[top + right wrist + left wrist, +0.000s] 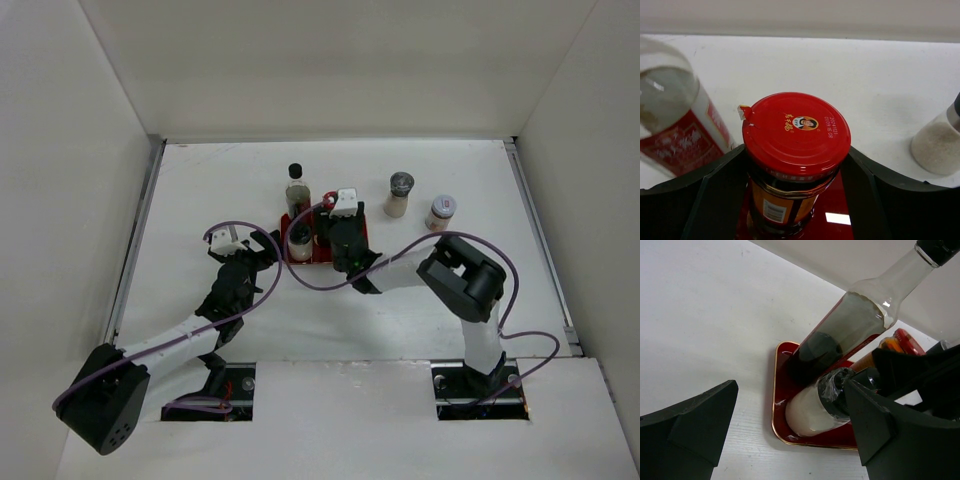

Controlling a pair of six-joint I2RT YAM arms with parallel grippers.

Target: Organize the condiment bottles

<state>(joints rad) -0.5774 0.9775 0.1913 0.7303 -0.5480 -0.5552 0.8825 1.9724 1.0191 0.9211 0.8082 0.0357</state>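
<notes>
At the centre of the right wrist view, the red-capped orange jar point(796, 131) stands upright on the red tray point(840, 200). The right gripper point(796, 147) is closed around it, with a dark finger pressed to each side of the jar below the cap. In the overhead view this gripper covers the jar from above and fills the right half of the tray.

Just left of it on the tray, a grey-capped shaker point(300, 240) with whitish contents sits near the front edge. The tall black-capped bottle point(297, 188) of dark liquid stands behind that shaker at the tray's far left corner. These two crowd the jar's left side, and the wrist view shows the bottle's red label very near the left finger.

Off the tray, to the right of centre in the overhead view, a second grey-capped shaker point(399, 194) stands on the white table point(200, 190). The small red-labelled jar point(440, 212) stands a little further right, and the two are apart from each other.

Left of the tray, the left gripper point(265, 248) hangs with its fingers point(695, 425) spread wide and nothing between them. It points at the tray's left rim and faces the shaker and the tall bottle.
</notes>
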